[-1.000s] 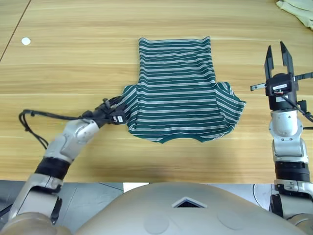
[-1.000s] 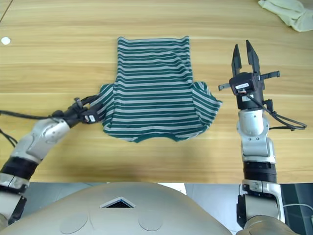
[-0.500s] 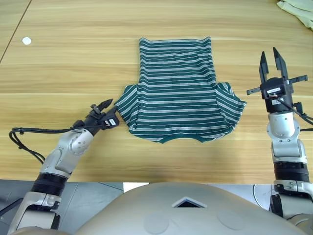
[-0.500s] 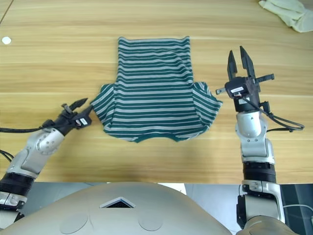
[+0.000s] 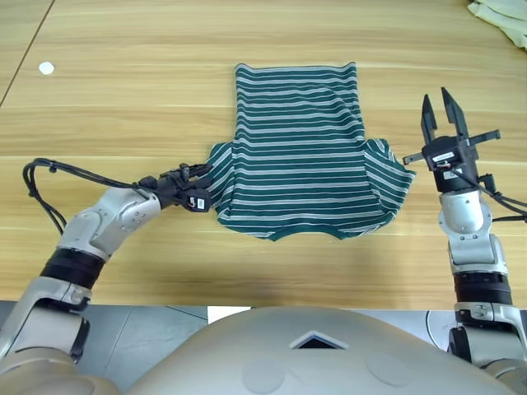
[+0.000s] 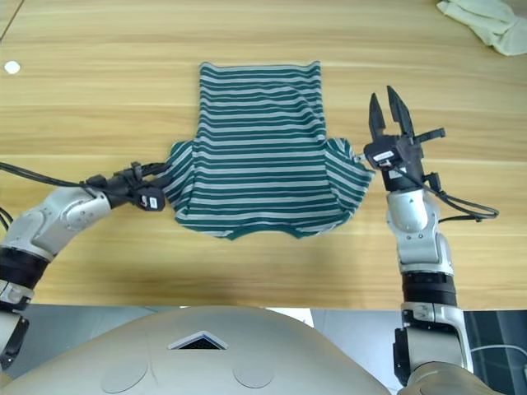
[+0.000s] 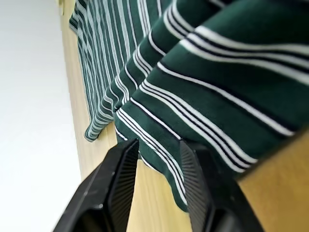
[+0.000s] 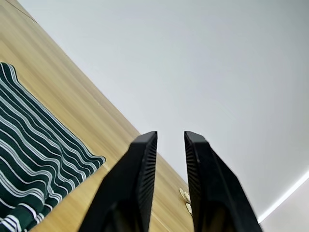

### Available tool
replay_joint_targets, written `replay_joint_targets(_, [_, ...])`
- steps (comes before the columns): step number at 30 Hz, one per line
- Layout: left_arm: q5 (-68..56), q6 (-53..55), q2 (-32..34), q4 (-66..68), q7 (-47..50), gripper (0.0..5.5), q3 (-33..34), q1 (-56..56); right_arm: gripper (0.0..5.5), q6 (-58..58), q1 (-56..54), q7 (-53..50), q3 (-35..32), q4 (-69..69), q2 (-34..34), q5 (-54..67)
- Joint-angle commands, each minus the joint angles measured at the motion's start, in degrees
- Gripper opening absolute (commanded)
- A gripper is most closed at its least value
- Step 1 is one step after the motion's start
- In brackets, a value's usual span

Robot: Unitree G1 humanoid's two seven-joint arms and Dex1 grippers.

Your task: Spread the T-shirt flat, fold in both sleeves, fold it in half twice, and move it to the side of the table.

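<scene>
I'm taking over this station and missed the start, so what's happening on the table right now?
A humanoid robot is working on a green striped T-shirt lying on the wooden table, collar end nearest the robot. Its left hand is low at the edge of the left sleeve, open at the hem. Its right hand is raised beside the right sleeve, open and holding nothing. Both sleeves stick out rumpled, not yet folded in.
</scene>
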Motion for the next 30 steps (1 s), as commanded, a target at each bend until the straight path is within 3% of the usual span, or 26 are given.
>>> replay_joint_targets(1, [4.2,1.0,1.2,4.5,-2.3,1.59,-3.4,1.4,1.02,-0.1,0.2,0.3,0.5,0.2,0.4,-0.5])
replay_joint_targets(12, [1.9,8.6,7.7,-9.1,0.2,1.59,4.6,16.5,1.02,-0.1,0.9,0.6,-0.1,0.1,-0.4,0.0])
replay_joint_targets(17, [2.3,10.6,5.9,-8.7,2.9,1.59,6.5,15.3,1.02,-0.5,0.3,0.6,0.4,0.7,0.1,-0.2])
replay_joint_targets(21, [1.1,14.3,3.3,-5.5,14.2,1.59,13.8,8.8,1.02,-1.0,-0.2,0.2,-0.1,1.1,0.1,0.6])
replay_joint_targets(24, [-0.2,14.9,3.2,-7.9,17.5,1.59,17.3,8.8,1.02,-1.5,-0.9,0.1,-0.2,1.7,0.1,0.9])
replay_joint_targets(30, [-5.8,16.7,3.7,-22.4,16.0,1.59,29.3,22.7,1.02,-1.6,-3.1,0.5,-0.1,2.5,0.4,1.6])
